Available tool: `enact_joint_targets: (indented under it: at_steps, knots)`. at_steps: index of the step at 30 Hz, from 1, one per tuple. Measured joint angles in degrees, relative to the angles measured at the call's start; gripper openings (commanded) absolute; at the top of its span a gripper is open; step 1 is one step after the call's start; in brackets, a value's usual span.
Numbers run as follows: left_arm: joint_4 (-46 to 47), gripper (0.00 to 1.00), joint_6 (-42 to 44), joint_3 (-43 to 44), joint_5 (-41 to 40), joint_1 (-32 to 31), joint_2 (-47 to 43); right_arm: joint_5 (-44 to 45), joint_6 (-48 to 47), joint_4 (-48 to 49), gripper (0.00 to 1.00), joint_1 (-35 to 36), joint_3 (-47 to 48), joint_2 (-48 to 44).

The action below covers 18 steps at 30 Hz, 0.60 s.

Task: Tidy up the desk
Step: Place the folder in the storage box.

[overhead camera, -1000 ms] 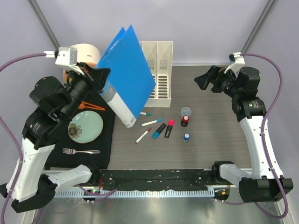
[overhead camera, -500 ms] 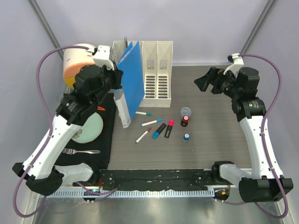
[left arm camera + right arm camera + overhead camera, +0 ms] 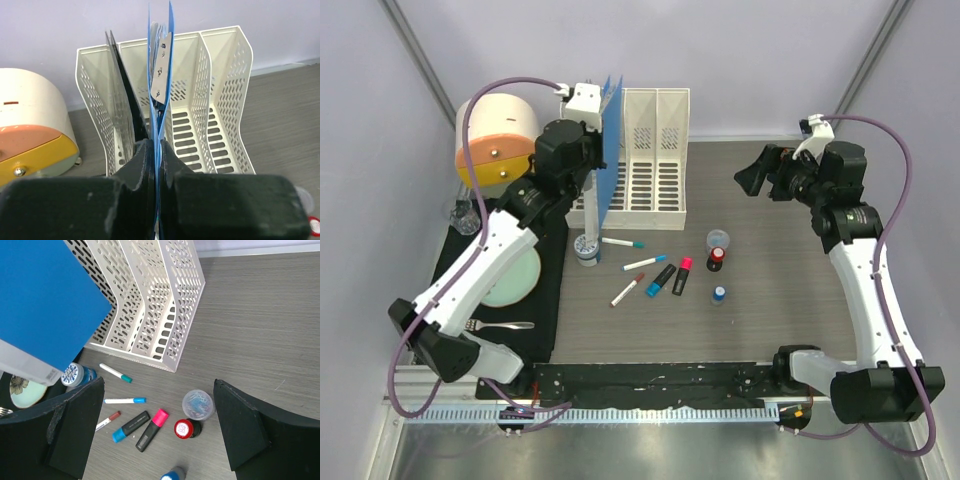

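Folder [image 3: 45,300] of thin blue plastic stands upright, clamped in left pincer [image 3: 156,155] at slotted white rack [image 3: 150,305] (right pincer [image 3: 160,430] gaping)

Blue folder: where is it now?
Top view, back left: blue folder stands upright at the left end of the white file rack, clamped in the left end effector.

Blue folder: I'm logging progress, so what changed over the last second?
The left gripper, shut on the blue folder, swung it from tilted above the desk to upright at the white file rack. The right gripper, open, the pens and the bottles stayed put.
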Motion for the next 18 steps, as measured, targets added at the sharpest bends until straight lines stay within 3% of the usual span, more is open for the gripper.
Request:
enact_joint_targets:
  at_steps: [18]
  knots:
    - [23.30, 0.00, 10.56, 1.42, -3.26, 0.00, 11.69, 0.09, -1.25, -0.04, 0.96, -0.02, -0.59, 4.31]
